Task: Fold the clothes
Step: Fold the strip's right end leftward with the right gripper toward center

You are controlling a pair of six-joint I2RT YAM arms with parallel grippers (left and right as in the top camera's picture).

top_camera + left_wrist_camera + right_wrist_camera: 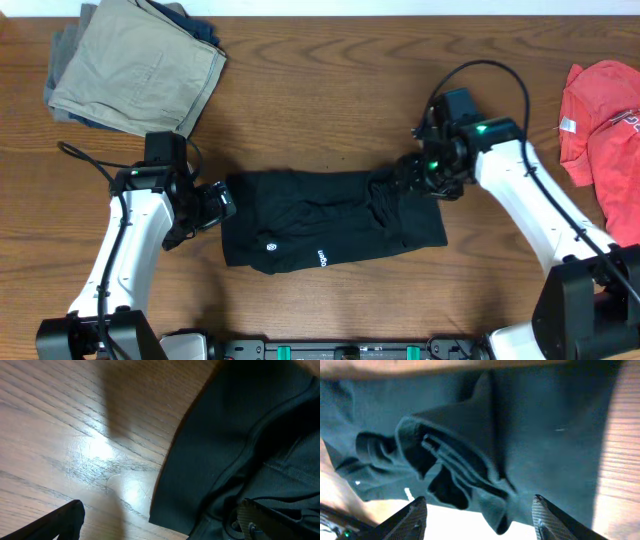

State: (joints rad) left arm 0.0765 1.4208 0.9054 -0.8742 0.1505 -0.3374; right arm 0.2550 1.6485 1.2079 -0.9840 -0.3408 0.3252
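On the brown wooden table (330, 90), the black garment (320, 215) lies between the two grippers, mostly flat, with a small white logo and lettering, and bunched into folds at its right end. The left gripper (215, 205) straddles its left edge, jaws wide, one finger over wood, one over cloth, gripping nothing. The right gripper (405, 178) hangs above the bunched end, jaws wide too, holding nothing.
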